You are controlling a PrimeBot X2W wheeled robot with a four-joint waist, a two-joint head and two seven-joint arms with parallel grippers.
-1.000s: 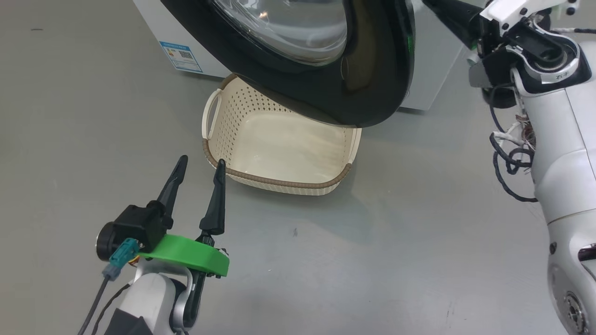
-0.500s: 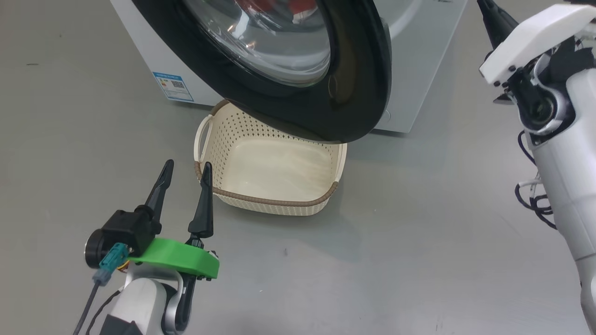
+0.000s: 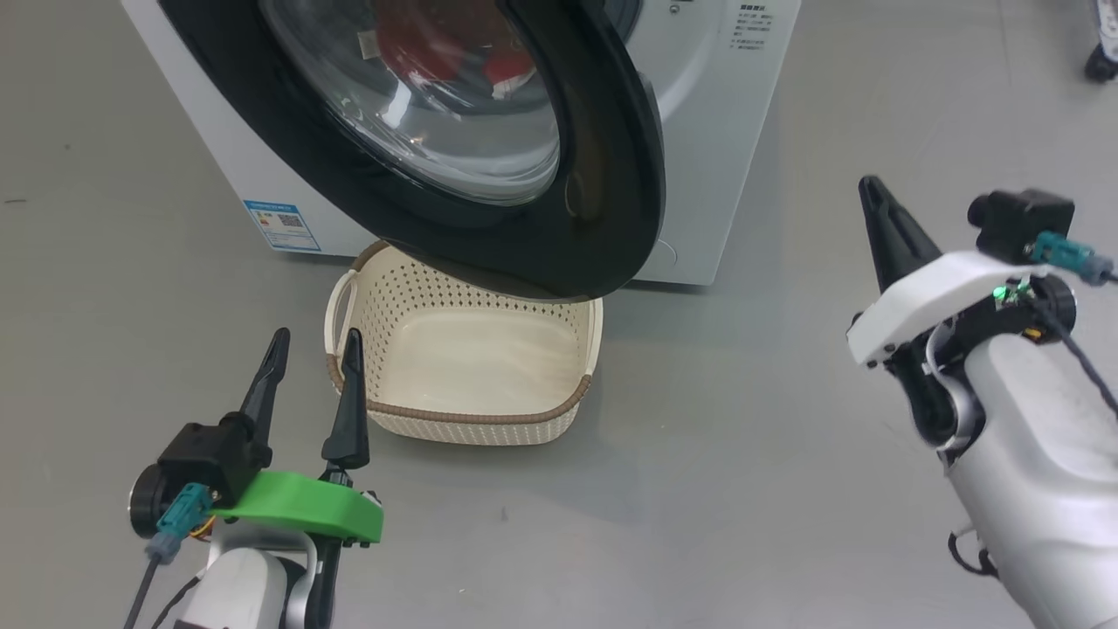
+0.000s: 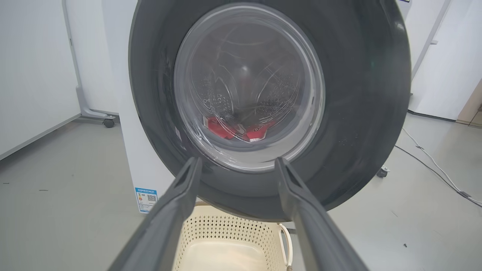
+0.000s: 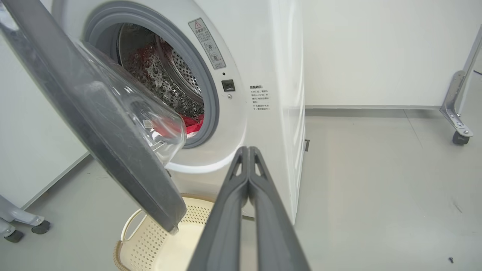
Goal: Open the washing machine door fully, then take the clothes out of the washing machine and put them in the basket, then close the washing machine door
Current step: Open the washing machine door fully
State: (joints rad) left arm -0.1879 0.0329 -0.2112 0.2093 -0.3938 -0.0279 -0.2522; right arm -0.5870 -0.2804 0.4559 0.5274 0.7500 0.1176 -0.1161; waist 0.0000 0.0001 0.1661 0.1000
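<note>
The white washing machine (image 3: 725, 131) stands at the top of the head view. Its washing machine door (image 3: 603, 201), black-rimmed with a bulging glass bowl, hangs partly open over the cream basket (image 3: 489, 412). The basket holds nothing. Red clothes (image 5: 190, 126) lie in the steel drum and show through the glass (image 4: 233, 130). My left gripper (image 3: 316, 341) is open and holds nothing, just left of the basket's near corner; in its wrist view it (image 4: 238, 162) faces the door's outer side. My right gripper (image 3: 869, 188) is shut and holds nothing, right of the door and apart from it, its tip (image 5: 248, 148) pointing at the washer's front corner.
A blue label (image 3: 284, 224) marks the washer's lower left front. A wheeled metal frame leg (image 5: 457, 113) stands at the right wall, and a caster (image 4: 109, 122) sits left of the washer. A cable (image 4: 433, 162) runs along the grey floor on the right.
The head view has shifted and takes in more of the washer. My right arm has come down and away from the door's edge, still shut. My left gripper stays open.
</note>
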